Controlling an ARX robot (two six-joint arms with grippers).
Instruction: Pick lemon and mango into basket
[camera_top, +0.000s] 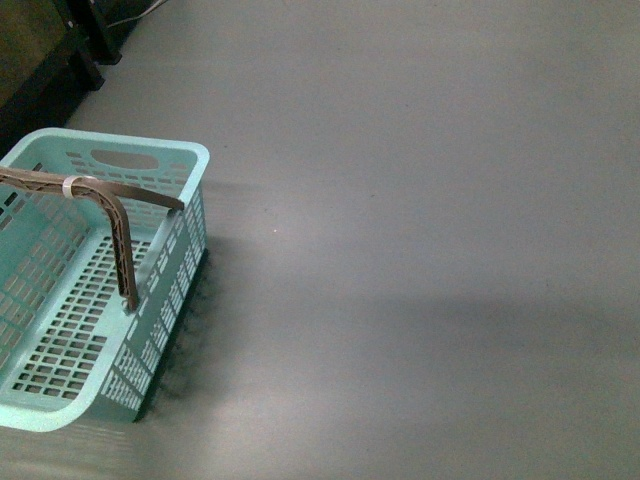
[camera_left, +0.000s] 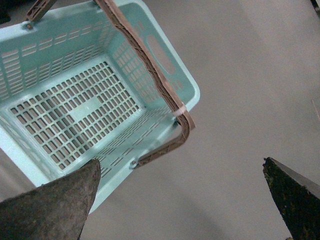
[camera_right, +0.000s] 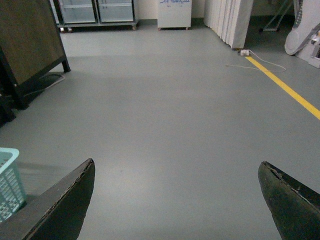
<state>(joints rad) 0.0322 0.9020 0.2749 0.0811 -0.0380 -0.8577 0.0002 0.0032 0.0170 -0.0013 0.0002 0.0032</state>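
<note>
- The basket (camera_top: 190, 152) stands upright on the grey floor (camera_top: 420, 200), at the left of the front view. Its brown handle (camera_top: 118, 225) is raised across the opening.
- The basket is empty. The left wrist view looks down onto its slotted base (camera_left: 75, 110), and no fruit lies on it.
- Lemon: not in any view.
- Mango: not in any view. These pictures don't show where either fruit is.
- Left hand (camera_left: 181, 164): fingers spread wide with nothing between them. It hangs above the basket's edge, clear of rim and handle.
- Right hand (camera_right: 176, 164): also wide open and carrying nothing.
- The right wrist camera looks out over bare floor toward a dark stand (camera_right: 30, 45) and a yellow line (camera_right: 290, 90). Only a corner of the basket shows at that picture's edge.
- Neither arm shows in the front view.
- Progress, as a judgement: zero of two fruits are in the basket. No grasp is under way and nothing is in transit.
- Left to do: find the lemon and the mango, pick each one and put each in the basket. As far as the pictures show, the whole task is ahead.
- Likely first need: get the fruit into view, since the floor ahead of the robot shows none.
- Likely watch-out: the raised handle spans the opening, so each drop probably has to go in to one side of it.
</note>
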